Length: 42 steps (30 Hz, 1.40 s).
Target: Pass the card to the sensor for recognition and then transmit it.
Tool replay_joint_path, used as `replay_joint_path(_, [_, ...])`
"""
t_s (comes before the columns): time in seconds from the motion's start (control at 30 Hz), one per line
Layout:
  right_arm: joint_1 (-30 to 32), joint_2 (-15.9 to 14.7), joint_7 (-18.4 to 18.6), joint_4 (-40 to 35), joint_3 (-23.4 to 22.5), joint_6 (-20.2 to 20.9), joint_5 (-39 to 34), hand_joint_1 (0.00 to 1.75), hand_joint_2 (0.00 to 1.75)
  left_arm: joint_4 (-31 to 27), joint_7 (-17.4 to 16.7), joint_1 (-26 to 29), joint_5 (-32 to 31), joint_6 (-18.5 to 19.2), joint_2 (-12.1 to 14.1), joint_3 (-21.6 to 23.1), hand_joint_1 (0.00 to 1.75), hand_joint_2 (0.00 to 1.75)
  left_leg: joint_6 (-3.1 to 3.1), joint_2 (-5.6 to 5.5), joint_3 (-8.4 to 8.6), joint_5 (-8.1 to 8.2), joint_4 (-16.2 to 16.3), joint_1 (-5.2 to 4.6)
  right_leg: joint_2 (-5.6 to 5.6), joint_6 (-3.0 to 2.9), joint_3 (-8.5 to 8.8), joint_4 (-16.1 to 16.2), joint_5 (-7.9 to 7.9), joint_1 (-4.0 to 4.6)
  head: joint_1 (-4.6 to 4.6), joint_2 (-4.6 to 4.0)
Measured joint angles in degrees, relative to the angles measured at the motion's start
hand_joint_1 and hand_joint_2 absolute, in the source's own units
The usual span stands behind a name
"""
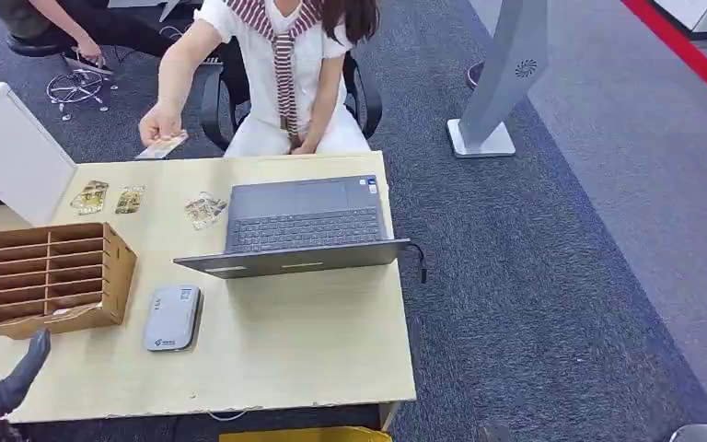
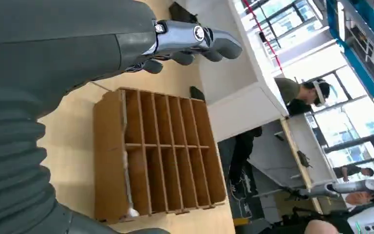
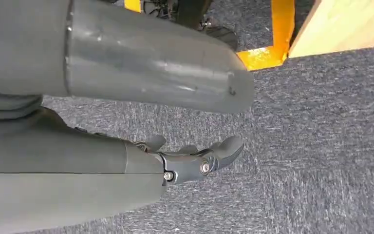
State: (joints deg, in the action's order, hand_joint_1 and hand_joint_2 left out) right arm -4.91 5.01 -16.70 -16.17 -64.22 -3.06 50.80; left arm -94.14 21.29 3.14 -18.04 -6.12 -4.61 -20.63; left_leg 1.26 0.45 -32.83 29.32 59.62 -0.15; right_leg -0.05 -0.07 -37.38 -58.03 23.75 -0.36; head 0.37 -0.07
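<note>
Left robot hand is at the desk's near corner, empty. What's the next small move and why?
Probably reach the left robot hand forward across the light wooden desk toward the card the seated person's hand holds at the far edge. The hand holds nothing, and the grey card reader has no card on it. The right robot hand hangs over carpet.

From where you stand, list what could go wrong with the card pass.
1. The person's hand holds the card at the table's far edge, while your left hand is at the near corner: the reach may fall short.
2. The wooden organizer stands between them and could be bumped.
3. The open laptop stands close to the card reader and crowds any swipe over it.
</note>
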Motion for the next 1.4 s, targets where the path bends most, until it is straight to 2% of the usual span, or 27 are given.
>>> replay_joint_path(0.37, [-0.9, 0.1, 1.6, 0.8, 0.0, 0.1, 2.2, 0.0, 0.0, 4.9, -7.4, -11.9, -15.6, -3.2, 4.9, 10.0, 0.0, 1.75, 0.0, 0.01, 0.01, -0.01, 0.0, 0.0, 0.02, 0.0, -0.01, 0.0, -0.06, 0.0, -0.02, -0.02])
replay_joint_path(0.87, [-2.1, 0.5, 3.9, 1.8, 0.5, 0.2, 5.2, 0.0, 0.0, 16.0, -17.0, -26.7, -35.7, -8.3, 10.6, 22.6, 0.0, 1.75, 0.01, 0.02, 0.01, -0.09, 0.0, -0.01, 0.03, -0.04, -0.02, 0.0, -0.12, 0.0, -0.02, 0.0])
replay_joint_path(1.07, [-2.7, 0.6, 4.9, 2.2, 1.5, 0.5, 6.2, 0.0, 0.0, 22.2, -20.8, -33.5, -43.3, -10.4, 12.8, 27.9, 0.0, 1.75, -0.02, -0.01, -0.01, -0.19, 0.1, 0.0, 0.0, 0.0, -0.04, 0.0, -0.18, 0.0, 0.0, -0.02])
replay_joint_path(1.1, [-2.8, 0.6, 5.2, 2.3, 1.6, 0.5, 6.3, 0.0, 0.0, 23.8, -21.7, -35.5, -44.9, -10.8, 13.3, 28.9, 0.0, 1.75, 0.0, -0.03, -0.06, -0.23, 0.1, 0.0, -0.01, 0.0, -0.04, 0.0, -0.19, 0.01, -0.02, 0.0])
replay_joint_path(1.2, [-3.3, 0.7, 6.4, 2.6, 1.7, 0.9, 7.7, 0.0, 0.0, 28.5, -26.4, -40.1, -54.7, -13.5, 15.0, 32.7, 0.0, 1.75, -0.01, -0.06, -0.06, -0.27, 0.1, 0.0, -0.03, -0.04, -0.04, -0.1, -0.25, -0.01, 0.0, 0.0])
replay_joint_path(1.4, [-3.3, 0.7, 6.9, 2.9, 2.0, 0.9, 8.0, 0.0, 0.0, 33.0, -27.4, -43.7, -56.1, -14.2, 15.8, 35.4, 0.0, 1.75, -0.05, -0.02, -0.06, -0.29, 0.1, 0.01, 0.0, -0.05, -0.06, -0.1, -0.29, 0.01, 0.02, 0.0])
